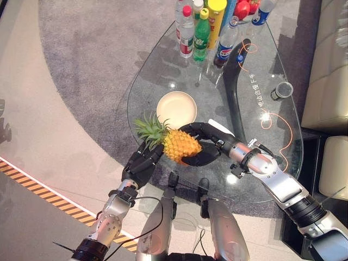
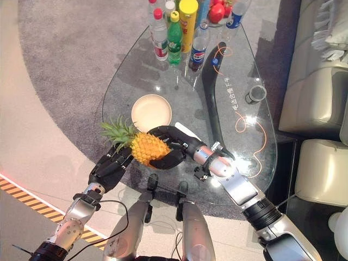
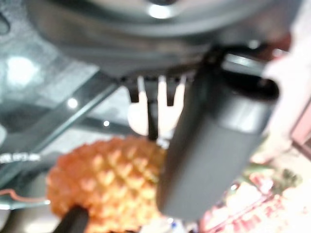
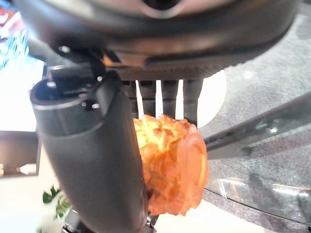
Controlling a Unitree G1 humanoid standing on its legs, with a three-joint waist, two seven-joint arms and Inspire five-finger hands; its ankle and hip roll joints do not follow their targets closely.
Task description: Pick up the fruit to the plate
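Note:
A yellow pineapple (image 1: pixel 181 144) with a green leafy crown hangs well above the near part of the glass table (image 1: pixel 157 70). My right hand (image 1: pixel 198 158) is shut on its body, fingers curled over the top and thumb underneath; the right wrist view has the fruit (image 4: pixel 170 165) against the thumb. My left hand (image 1: pixel 140 165) is raised over the table's near edge, below the crown. Its fingers are straight and reach toward the fruit (image 3: pixel 102 184); I cannot tell whether they touch it. The empty cream plate (image 1: pixel 176 109) lies on the glass just beyond the pineapple.
Several bottles (image 1: pixel 201 27) and a red fruit (image 1: pixel 242 8) crowd the table's far end. A dark can (image 1: pixel 281 91) stands near the right rim. A beige sofa (image 1: pixel 326 70) borders the right side. Grey carpet lies under the table.

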